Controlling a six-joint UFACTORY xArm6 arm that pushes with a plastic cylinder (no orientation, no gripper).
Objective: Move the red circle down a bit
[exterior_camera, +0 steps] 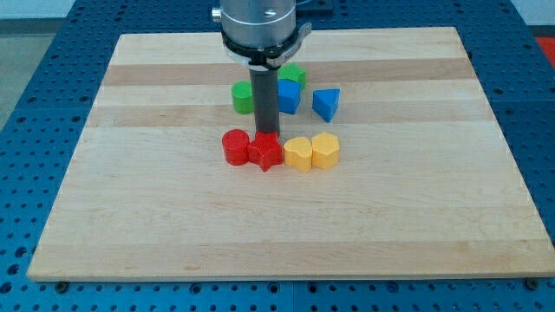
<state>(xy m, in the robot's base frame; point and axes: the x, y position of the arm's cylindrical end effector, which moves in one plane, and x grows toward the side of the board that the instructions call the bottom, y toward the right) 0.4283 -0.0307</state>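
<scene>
tip (266, 134) at top edge of red star (266, 152); red circle (235, 146) touching star's left; no claw on arm, state not shown.

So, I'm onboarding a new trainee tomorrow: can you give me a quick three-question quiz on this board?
1. True or false: my tip touches the red circle.
2. Which block sits directly right of the red circle? A) red star B) blue cube C) green cylinder
3. How many yellow blocks lie in the front row?

Key: 1. False; it stands at the red star's top edge. 2. A. 3. Two, one beside another.
</scene>
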